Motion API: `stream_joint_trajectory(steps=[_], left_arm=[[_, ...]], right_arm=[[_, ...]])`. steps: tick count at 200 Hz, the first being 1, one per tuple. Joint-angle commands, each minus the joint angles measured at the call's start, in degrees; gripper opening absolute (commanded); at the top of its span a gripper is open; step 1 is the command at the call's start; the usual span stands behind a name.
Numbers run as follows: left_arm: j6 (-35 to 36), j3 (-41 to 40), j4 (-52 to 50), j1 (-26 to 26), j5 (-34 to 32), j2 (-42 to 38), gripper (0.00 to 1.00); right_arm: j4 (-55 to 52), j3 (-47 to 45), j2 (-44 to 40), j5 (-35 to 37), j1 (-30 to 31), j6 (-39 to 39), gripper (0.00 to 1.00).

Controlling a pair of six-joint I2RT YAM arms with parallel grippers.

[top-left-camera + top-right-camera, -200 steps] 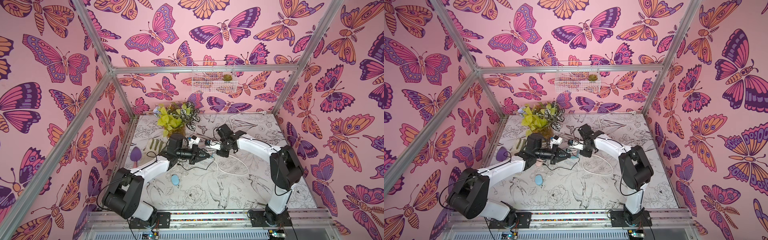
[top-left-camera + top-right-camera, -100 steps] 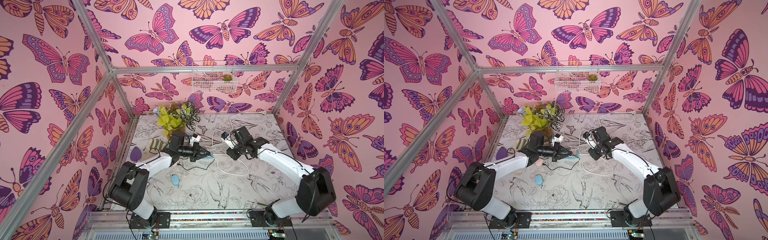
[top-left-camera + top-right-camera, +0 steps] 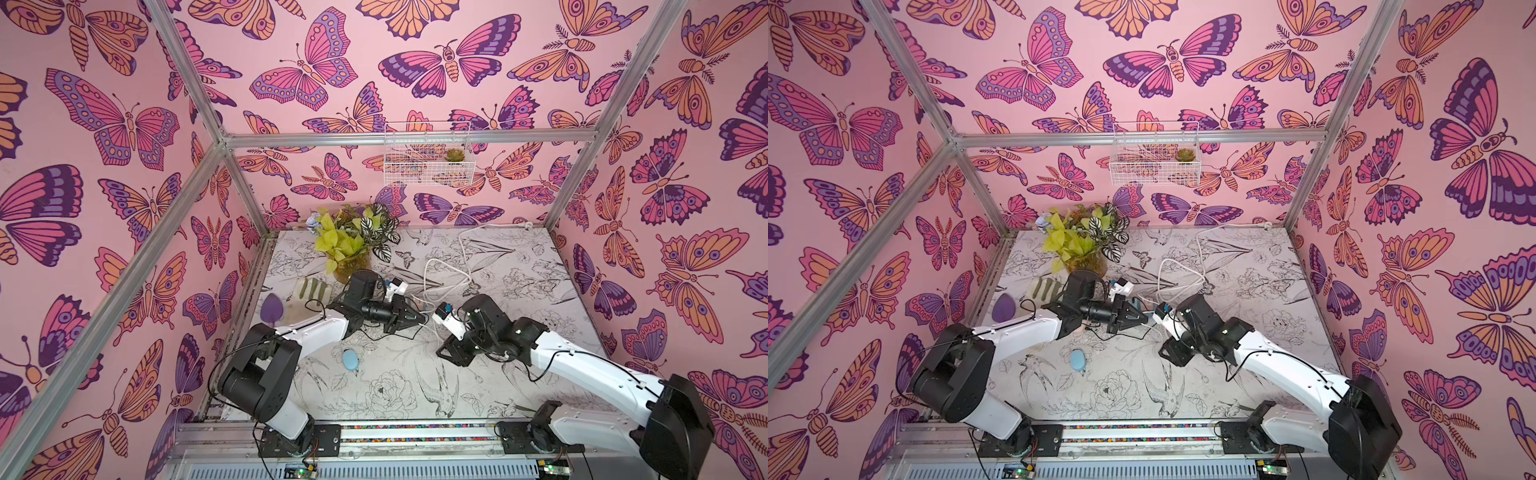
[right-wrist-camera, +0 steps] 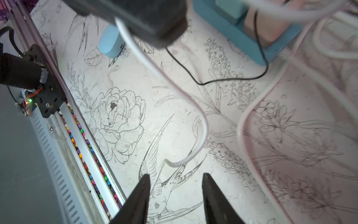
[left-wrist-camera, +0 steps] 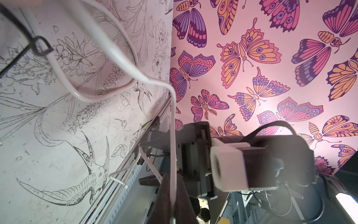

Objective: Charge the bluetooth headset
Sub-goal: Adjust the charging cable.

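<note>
The left claw point(image 5: 172, 186) is pinching the thin white charging cable point(image 5: 173, 126); the right claw point(image 4: 176, 175) is hovering spread above the floral-printed table point(image 4: 135, 87).

The left arm point(image 3: 316, 332) and right arm point(image 3: 582, 365) share glossy white link shells and bulky black joint housings, with thin black cables point(image 5: 277, 122) looping outside. A white boxy camera housing point(image 5: 228, 168) sits at each wrist; the right gripper point(image 4: 175, 176) has tapered matte-black fingers point(image 4: 139, 197)

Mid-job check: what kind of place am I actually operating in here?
Probably a staged robot test cell rather than a real room: butterfly-print panels hang on an aluminium frame, enclosing a flower-sketch tabletop with a mounting rail along its front edge.
</note>
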Motion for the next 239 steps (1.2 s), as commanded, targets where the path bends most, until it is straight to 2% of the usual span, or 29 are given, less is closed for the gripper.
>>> stream_joint_trajectory(steps=[1, 27, 43, 67, 108, 122, 134, 141, 154, 159, 164, 169, 170, 172, 211, 215, 239], left_arm=[[1.23, -0.62, -0.29, 0.03, -0.6, -1.2, 0.0], [1.18, -0.48, -0.29, -0.06, -0.76, -1.51, 0.0], [1.18, -0.53, -0.29, -0.06, -0.85, -1.7, 0.0], [1.1, -0.53, -0.3, -0.14, -0.88, -1.91, 0.0], [1.14, -0.53, -0.24, -0.23, -0.85, -2.21, 0.0], [1.13, -0.53, -0.24, -0.23, -0.85, -2.56, 0.0], [1.18, -0.53, -0.28, -0.14, -0.98, -3.11, 0.13], [1.18, -0.53, -0.46, -0.15, -1.19, -3.42, 0.26], [1.47, -0.36, -1.02, -0.07, -1.46, -4.43, 0.42], [1.74, -0.29, -1.3, -0.01, -1.58, -4.98, 0.57], [2.11, -0.22, -1.99, 0.1, -1.79, -5.56, 0.68], [2.81, -0.1, -2.99, 0.16, -2.02, -6.27, 0.85], [2.97, -0.05, -3.17, 0.18, -2.05, -6.35, 0.93], [3.21, 0.01, -3.71, 0.27, -2.14, -6.7, 0.98], [8.38, -0.8, -12.38, 2.89, -6.3, -16.66, 1.0], [8.82, -1.08, -13.2, 3.15, -7.0, -19.55, 1.0], [11.44, -3.88, -18.44, 3.46, -14.82, -28.42, 1.0]], right_arm=[[2.75, -2.42, 0.84, -1.54, 1.23, 4.64, 0.47], [5.31, -5.2, 0.94, -1.94, 3.73, 7.6, 0.47], [7.27, -6.56, 1.44, -3.28, 4.31, 9.41, 0.43], [8.98, -7.49, 2.05, -4.26, 5.22, 10.8, 0.32], [10.98, -7.61, 4.33, -4.93, 5.22, 12.05, 0.04], [10.9, -7.04, 5.28, -5.05, 5.21, 12.94, 0.0], [11.23, -6.8, 5.31, -5.5, 5.2, 14.17, 0.0], [11.5, -6.79, 5.02, -5.84, 5.2, 15.01, 0.0], [12.58, -6.65, 4.07, -6.8, 5.2, 16.85, 0.0], [12.82, -6.54, 3.62, -7.02, 5.24, 17.69, 0.0], [12.99, -6.43, 3.29, -7.15, 5.17, 18.3, 0.0], [13.1, -6.22, 2.84, -7.18, 5.05, 18.82, 0.0], [13.1, -6.16, 2.73, -7.17, 5.04, 18.9, 0.0], [13.1, -6.06, 2.58, -7.16, 5.03, 19.13, 0.0], [20.07, -6.49, -1.51, -8.39, 3.61, 24.72, 0.0], [21.22, -6.58, -1.85, -8.51, 3.49, 25.37, 0.0], [29.5, -7.6, -3.22, -8.37, 3.19, 30.05, 0.0]])
